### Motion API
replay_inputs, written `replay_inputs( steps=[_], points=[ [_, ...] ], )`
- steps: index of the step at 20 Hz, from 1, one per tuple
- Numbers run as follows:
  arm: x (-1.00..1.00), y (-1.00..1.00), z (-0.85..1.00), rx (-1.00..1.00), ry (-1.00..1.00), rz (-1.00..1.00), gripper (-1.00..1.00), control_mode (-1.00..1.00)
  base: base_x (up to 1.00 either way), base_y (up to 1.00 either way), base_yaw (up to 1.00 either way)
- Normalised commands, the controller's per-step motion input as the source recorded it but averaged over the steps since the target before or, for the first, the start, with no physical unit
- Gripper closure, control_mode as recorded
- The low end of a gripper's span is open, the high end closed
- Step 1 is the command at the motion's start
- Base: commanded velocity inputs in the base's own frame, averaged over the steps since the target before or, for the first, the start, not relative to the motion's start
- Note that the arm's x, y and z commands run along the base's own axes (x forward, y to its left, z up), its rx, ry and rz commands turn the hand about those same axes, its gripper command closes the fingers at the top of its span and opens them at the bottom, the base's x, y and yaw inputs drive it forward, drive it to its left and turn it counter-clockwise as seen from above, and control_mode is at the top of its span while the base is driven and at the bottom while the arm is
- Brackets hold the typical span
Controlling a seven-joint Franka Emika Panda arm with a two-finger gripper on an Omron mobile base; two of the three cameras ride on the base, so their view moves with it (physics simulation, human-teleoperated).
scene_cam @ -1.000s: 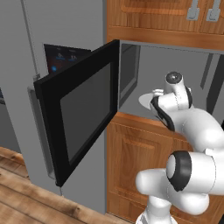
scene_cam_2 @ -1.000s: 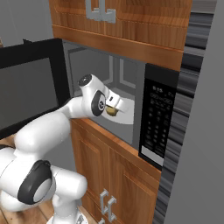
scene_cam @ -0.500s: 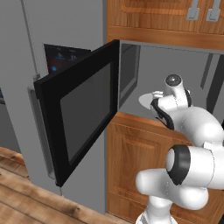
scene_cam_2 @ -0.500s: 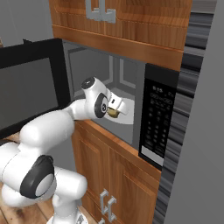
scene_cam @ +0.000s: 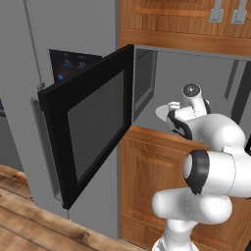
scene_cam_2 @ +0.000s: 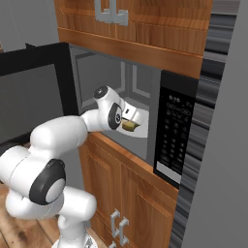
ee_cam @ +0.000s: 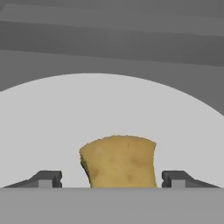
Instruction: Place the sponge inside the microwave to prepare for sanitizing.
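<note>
Reaching into the open microwave (scene_cam_2: 145,104), arm stretched from the base into the grey cavity. Jaws standing apart, one dark fingertip (ee_cam: 46,178) showing well to each side of the sponge (ee_cam: 119,161), with clear gaps between tips and sponge, so not clamping it. Sponge showing tan and porous, sitting between the two tips over the white round plate (ee_cam: 57,127); in the right base view, appearing as a small tan block (scene_cam_2: 130,126) just ahead of the gripper (scene_cam_2: 127,117), at the plate (scene_cam_2: 143,131). Cannot tell whether resting fully on the plate or just above it.

Microwave door (scene_cam: 93,128) swinging wide to the left, black frame around dark grey glass, grey bar handle (scene_cam: 45,147) running down its outer edge. Black keypad (scene_cam_2: 173,133) with white buttons sitting to the right of the cavity. Small dark touchscreen (scene_cam: 68,63) with blue icons showing on the grey panel behind the open door. Wooden cabinet doors (scene_cam_2: 140,17) above the microwave and more wooden cabinets (scene_cam_2: 126,198) below it. Wooden floor (scene_cam: 29,220) lying beneath the door.
</note>
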Motion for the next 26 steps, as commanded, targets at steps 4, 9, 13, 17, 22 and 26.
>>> replay_inputs(
  steps=[4,9,13,17,22,26],
  points=[
    [0.13,0.00,0.00,0.00,0.00,0.03,-1.00,-1.00,0.00,0.00,0.00],
    [-0.07,0.00,0.03,0.00,-0.01,0.02,-1.00,-1.00,0.00,0.00,0.00],
    [-0.41,0.02,0.23,-0.02,-0.16,0.00,-1.00,-1.00,0.00,0.00,0.00],
    [-0.47,0.06,0.28,0.00,-0.15,0.00,-1.00,-1.00,0.00,0.00,0.00],
    [-0.62,0.21,0.44,0.00,-0.05,0.00,-1.00,-1.00,0.00,0.00,0.00],
    [-0.71,0.35,0.80,0.00,0.00,0.04,-1.00,-1.00,0.00,0.00,0.00]
  ],
)
